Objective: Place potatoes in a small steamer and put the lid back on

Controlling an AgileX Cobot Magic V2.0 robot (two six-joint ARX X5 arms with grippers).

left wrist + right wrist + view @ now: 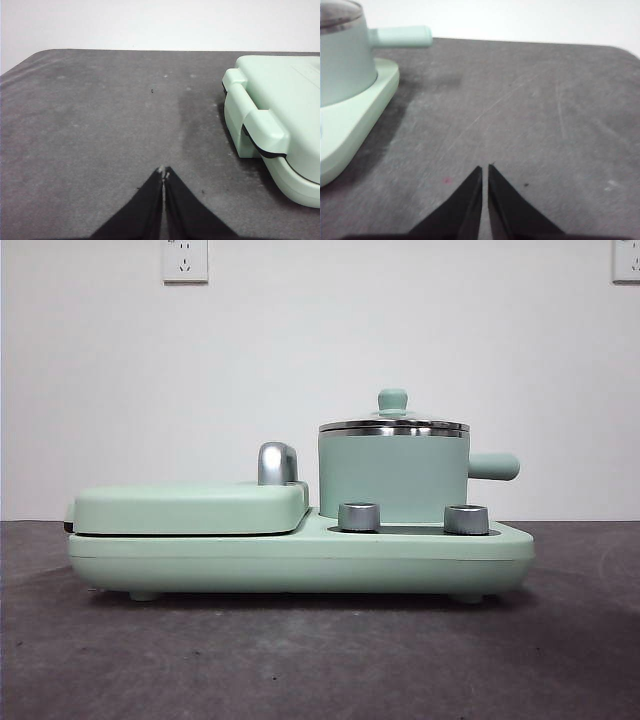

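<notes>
1. I am seeing my left gripper (pixel 163 174) hovering with its jaws pressed together, empty, over the dark table (pixel 100 125) beside the flat griddle (pixel 280 110).
2. My right gripper (pixel 485 170) is hanging likewise, jaws together and empty.
3. Farther back, the small steamer (pixel 393 478) is sitting on the base's (pixel 300 558) right side, wearing the lid (pixel 393 424); I am seeing no potato.

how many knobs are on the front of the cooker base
2: one dial below the steamer's left side, the other dial below its right side, near the handle. None shows elsewhere; the back is hidden.
</notes>
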